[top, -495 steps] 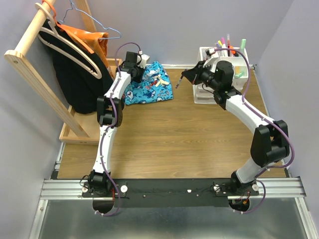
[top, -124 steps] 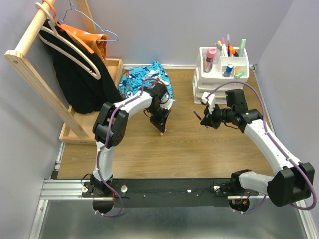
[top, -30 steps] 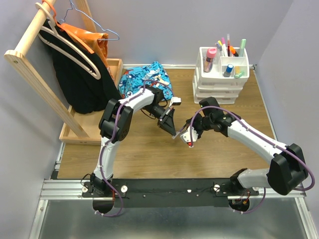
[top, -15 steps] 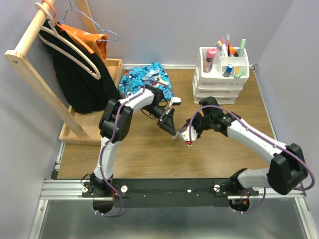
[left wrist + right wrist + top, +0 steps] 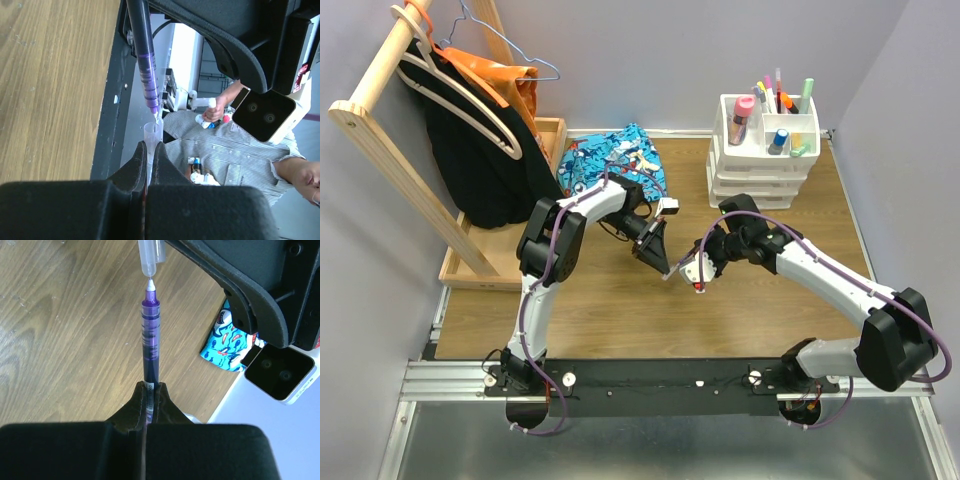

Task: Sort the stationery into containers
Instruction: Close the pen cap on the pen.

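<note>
My left gripper [image 5: 661, 262] is shut on a clear pen cap [image 5: 151, 132] and holds it above the middle of the table. My right gripper [image 5: 701, 270] is shut on a purple pen [image 5: 150, 340]. The pen's tip meets the cap's open end [image 5: 148, 257]; in the left wrist view the pen [image 5: 146, 60] comes down into the cap. The white desk organiser [image 5: 761, 176] stands at the back right. Several pens and markers [image 5: 776, 98] stand upright in its top compartments. A few pale shapes are printed on the blue cloth.
The blue patterned cloth [image 5: 610, 168] lies at the back centre, also in the right wrist view [image 5: 227, 347]. A wooden tray [image 5: 485, 262] and a wooden rack with hangers and dark clothes [image 5: 470, 130] fill the left side.
Four seconds ago the grippers were apart; they have since come together over the table's middle, pen tip to cap. Over the last second they have barely shifted.
</note>
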